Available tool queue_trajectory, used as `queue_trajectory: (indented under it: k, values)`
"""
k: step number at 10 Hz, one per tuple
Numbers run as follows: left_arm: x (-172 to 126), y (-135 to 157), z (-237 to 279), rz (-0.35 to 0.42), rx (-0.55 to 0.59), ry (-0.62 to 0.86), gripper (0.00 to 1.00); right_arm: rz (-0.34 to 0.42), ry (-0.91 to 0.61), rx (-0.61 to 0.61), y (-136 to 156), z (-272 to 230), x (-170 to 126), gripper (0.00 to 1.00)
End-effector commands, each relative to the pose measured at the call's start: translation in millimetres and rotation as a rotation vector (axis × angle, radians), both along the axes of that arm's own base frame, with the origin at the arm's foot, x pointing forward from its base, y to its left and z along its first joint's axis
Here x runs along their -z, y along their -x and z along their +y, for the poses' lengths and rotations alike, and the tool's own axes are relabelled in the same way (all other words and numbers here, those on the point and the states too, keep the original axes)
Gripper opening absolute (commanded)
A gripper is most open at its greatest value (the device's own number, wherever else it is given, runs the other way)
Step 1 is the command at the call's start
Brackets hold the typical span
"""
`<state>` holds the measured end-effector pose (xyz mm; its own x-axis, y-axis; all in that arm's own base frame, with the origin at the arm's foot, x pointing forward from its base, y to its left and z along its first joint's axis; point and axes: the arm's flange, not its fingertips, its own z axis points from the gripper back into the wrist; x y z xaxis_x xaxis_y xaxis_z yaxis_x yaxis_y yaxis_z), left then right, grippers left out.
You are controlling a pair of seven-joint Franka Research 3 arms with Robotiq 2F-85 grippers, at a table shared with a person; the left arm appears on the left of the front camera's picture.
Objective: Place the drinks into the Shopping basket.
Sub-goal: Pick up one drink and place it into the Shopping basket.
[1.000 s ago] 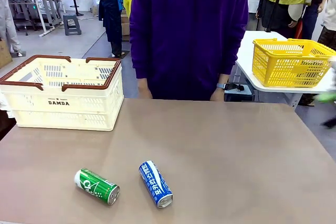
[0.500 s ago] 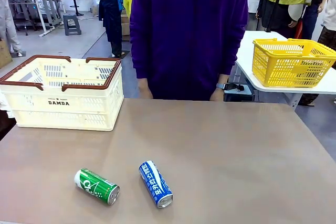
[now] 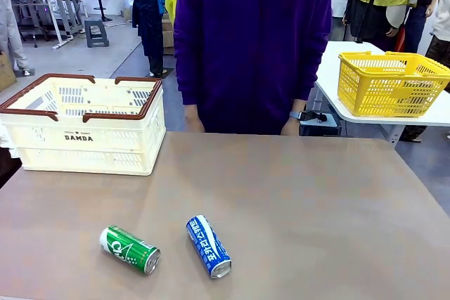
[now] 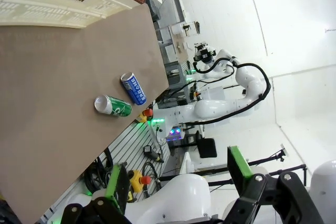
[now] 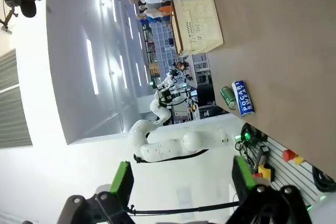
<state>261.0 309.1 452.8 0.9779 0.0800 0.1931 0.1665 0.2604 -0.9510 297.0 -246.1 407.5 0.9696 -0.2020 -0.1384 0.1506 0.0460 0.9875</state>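
Observation:
Two drinks lie on their sides near the front of the brown table: a green can and, to its right, a blue can. The cream Shopping basket with brown rim stands at the table's back left, and nothing shows inside it. In the left wrist view my left gripper is open and empty, far from the green can, the blue can and the basket. My right gripper is open and empty too, well off the table, with the blue can, green can and basket in the distance.
A person in a purple top stands at the table's far edge, hands low behind it. A yellow mesh basket sits on a white side table at the right. Bare tabletop stretches between the cans and the cream basket.
A blurred greenish shape at the picture's right edge a second ago is gone. Cans, basket and person have not moved.

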Motion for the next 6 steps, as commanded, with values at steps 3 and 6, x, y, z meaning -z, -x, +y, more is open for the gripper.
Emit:
queue_trajectory:
  k: [3,6]
  values:
    - [-146.8,-32.2,-229.9,0.059,0.077,-0.434,1.00,0.004,0.010,0.005,1.5,-1.4,-1.1,1.00]
    - [-136.7,-8.1,-413.0,-0.071,0.064,-0.787,1.00,0.004,0.010,0.005,1.5,-1.4,-1.1,1.00]
